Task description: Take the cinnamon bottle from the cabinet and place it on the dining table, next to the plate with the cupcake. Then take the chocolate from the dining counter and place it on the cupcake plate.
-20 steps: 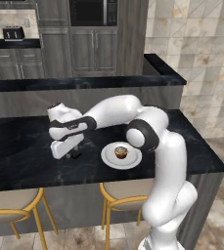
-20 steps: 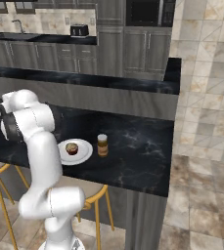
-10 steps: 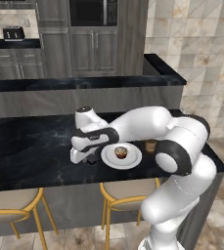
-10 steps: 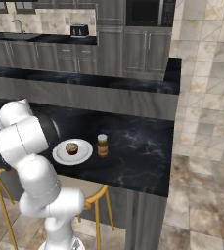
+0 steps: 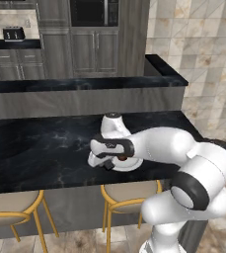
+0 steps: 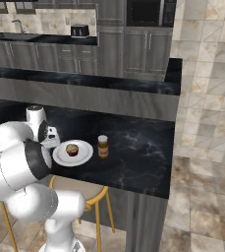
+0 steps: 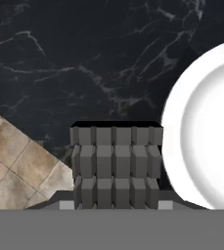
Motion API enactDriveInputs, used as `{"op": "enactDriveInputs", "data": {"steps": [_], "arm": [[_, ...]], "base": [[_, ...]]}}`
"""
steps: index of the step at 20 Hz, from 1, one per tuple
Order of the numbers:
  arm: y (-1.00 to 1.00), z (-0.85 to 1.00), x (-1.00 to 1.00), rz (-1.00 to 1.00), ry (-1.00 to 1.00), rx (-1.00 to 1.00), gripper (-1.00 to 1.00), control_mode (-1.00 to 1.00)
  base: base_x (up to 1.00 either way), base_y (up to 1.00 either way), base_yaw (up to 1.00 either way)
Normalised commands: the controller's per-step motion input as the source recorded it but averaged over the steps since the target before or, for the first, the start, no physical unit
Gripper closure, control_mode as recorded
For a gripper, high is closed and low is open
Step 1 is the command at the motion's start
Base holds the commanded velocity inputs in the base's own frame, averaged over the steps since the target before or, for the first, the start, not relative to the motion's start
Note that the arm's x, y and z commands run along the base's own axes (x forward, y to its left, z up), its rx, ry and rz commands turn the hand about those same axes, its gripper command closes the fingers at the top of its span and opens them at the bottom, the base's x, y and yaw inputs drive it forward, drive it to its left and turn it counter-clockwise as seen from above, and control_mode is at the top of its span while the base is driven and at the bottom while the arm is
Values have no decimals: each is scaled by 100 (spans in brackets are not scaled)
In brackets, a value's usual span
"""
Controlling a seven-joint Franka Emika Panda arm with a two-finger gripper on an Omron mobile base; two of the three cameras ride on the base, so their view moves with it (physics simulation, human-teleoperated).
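Observation:
The white plate (image 6: 72,156) lies on the black marble dining counter (image 5: 35,148) with the cupcake (image 6: 72,149) on it. The cinnamon bottle (image 6: 102,146) stands upright just right of the plate. My gripper (image 5: 107,164) hangs low at the plate's (image 5: 132,164) left edge, shut on the chocolate (image 7: 116,166), a dark segmented bar. In the hand view the chocolate sits just left of the plate's rim (image 7: 182,122), above bare counter. In the left base view my arm hides the bottle and most of the cupcake.
The counter's near edge runs close below the gripper, with floor tiles (image 7: 15,166) showing past it. Yellow-framed stools (image 5: 127,195) stand under the counter. A raised ledge (image 6: 109,83) runs behind it. Kitchen cabinets and a toaster (image 6: 79,31) are far back.
My arm has swung right along the counter with the chocolate, from well left of the plate to its left edge, and has dropped lower. Plate, cupcake and bottle have not moved.

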Motion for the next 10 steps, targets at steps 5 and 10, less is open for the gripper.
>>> {"op": "enactDriveInputs", "data": {"steps": [5, 10], "arm": [[-33, 0, 4, -13, 0, -4, 100, -100], [-34, 2, 10, -6, 1, -3, 100, -100]], "base": [[0, 0, 0], [0, 0, 0]]}}
